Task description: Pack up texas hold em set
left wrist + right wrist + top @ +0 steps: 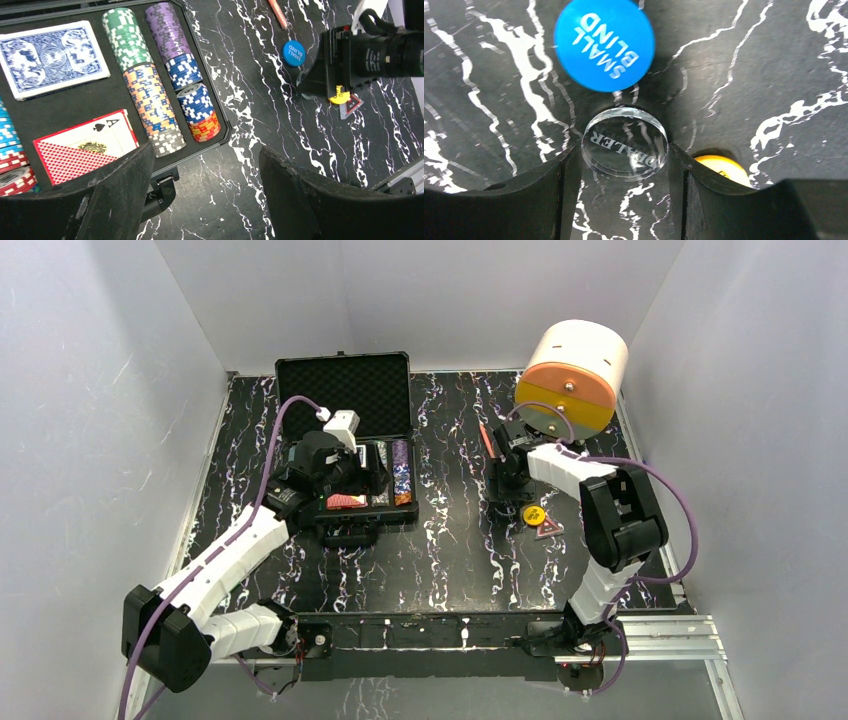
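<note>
The black case (343, 380) lies open at the back left. Its tray holds rows of striped poker chips (150, 105), a blue-backed deck (52, 57) and a red deck with an ace on top (85, 147). My left gripper (205, 152) hangs open over the case's tray, toward its right side, with nothing between its fingers. On the table to the right, my right gripper (625, 152) is shut on a clear round dealer button (625, 142), both fingers touching its rim. A blue "small blind" button (604, 44) lies just beyond it, and a yellow button (719, 167) lies beside the right finger.
A big white-and-orange cylinder (573, 380) stands at the back right, close behind the right arm. An orange pen (487, 440) lies left of the right gripper. A small red triangle (548, 529) lies by the yellow button (533, 513). White walls enclose the table.
</note>
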Motion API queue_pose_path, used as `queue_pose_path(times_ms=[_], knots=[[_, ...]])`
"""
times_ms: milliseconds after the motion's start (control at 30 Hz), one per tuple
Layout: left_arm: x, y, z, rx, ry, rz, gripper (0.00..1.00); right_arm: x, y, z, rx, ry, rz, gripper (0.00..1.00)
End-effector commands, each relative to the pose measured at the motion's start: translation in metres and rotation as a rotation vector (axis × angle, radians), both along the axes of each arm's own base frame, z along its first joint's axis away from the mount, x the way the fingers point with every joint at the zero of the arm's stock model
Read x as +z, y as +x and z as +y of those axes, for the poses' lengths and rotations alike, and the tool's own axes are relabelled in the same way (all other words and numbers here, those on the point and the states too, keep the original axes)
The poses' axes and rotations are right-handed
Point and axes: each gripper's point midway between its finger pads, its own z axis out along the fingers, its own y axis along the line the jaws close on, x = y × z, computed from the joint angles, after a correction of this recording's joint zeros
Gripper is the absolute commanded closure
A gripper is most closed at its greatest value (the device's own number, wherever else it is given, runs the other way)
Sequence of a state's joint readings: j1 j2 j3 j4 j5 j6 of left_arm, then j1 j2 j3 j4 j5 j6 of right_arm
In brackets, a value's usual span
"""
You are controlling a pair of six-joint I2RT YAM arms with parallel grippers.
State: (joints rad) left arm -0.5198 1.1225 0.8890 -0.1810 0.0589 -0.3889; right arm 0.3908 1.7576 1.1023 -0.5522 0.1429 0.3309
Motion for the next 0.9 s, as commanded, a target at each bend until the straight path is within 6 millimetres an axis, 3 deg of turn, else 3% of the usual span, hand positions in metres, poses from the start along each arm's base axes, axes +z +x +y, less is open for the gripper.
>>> queue_pose_path(times_ms=[0, 200, 433, 633, 867], knots=[[0.035, 0.009, 0.012, 0.068, 0.004, -0.091, 0.25, 0.038, 0.002, 0.027, 0.012, 0.082, -0.099, 0.46], [0.062, 0.016, 0.037, 0.197, 0.022, -0.175, 0.24, 0.08, 0.007, 0.059, 0.026, 0.187, -0.203, 0.46], [0.11, 0.013, 0.071, 0.344, 0.025, -0.303, 0.24, 0.118, 0.01, 0.113, 0.071, 0.287, -0.293, 0.45], [0.157, 0.0, 0.1, 0.453, -0.009, -0.419, 0.24, 0.16, 0.023, 0.196, 0.155, 0.401, -0.405, 0.44], [0.188, -0.018, 0.12, 0.502, -0.042, -0.496, 0.23, 0.159, 0.05, 0.294, 0.233, 0.416, -0.454, 0.44]])
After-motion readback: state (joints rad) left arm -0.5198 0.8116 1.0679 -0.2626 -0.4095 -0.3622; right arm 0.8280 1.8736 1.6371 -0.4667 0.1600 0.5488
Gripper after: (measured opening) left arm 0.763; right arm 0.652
